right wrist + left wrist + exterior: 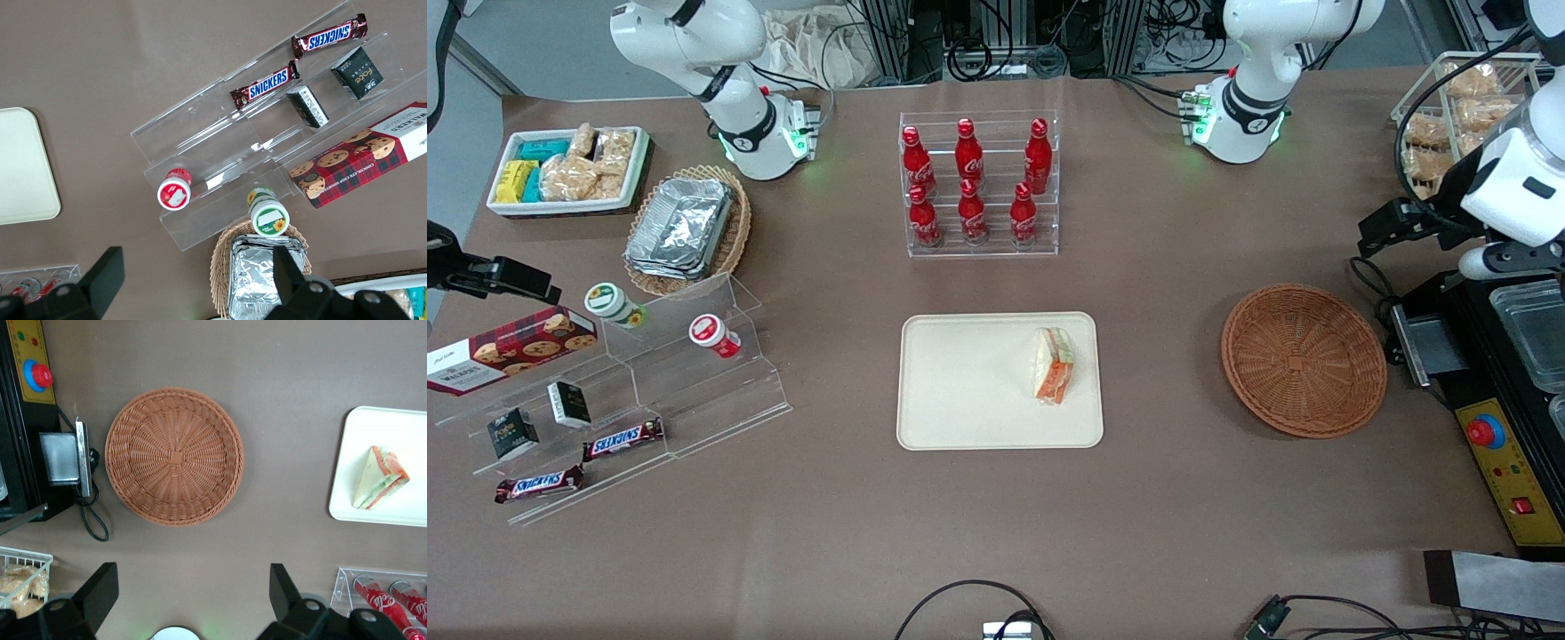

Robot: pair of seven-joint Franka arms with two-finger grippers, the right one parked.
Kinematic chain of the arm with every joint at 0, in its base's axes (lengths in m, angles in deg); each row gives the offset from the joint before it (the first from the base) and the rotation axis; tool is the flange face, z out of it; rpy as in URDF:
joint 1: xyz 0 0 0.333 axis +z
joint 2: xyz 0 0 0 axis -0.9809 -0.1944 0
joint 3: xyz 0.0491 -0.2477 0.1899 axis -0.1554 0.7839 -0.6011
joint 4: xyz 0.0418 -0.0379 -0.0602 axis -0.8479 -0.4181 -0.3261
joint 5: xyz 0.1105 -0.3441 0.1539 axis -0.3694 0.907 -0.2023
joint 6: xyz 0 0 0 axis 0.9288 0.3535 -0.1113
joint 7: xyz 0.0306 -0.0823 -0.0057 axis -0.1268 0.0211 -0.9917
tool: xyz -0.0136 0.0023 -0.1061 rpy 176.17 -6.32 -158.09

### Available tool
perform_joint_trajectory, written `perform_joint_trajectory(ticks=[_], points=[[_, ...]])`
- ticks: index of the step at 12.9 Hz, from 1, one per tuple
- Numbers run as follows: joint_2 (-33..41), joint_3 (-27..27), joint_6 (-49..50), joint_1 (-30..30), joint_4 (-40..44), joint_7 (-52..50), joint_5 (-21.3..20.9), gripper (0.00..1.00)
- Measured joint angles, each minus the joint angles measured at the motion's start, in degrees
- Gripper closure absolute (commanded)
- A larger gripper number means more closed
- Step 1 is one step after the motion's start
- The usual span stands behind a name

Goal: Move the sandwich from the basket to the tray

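Brown counter (1138,267), bottle rack (978,182) in the middle. The sandwich (1053,365) lies on the tray (960,382), at the tray's edge nearest the basket (1304,358). The gripper (193,600) hovers high above the basket at the working arm's end, jaws spread wide, holding nothing.

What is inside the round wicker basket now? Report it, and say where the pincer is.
Nothing: the basket shows only bare weave, none of it covered. The sandwich lies on the tray. The pincer hangs open above the table beside the basket.
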Motion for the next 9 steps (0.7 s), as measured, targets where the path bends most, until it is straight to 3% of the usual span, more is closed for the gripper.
perform_joint_trajectory(ticks=[9], points=[[0.0, -0.3, 1.5, 0.2, -0.7, 0.0, 1.5, 0.00]])
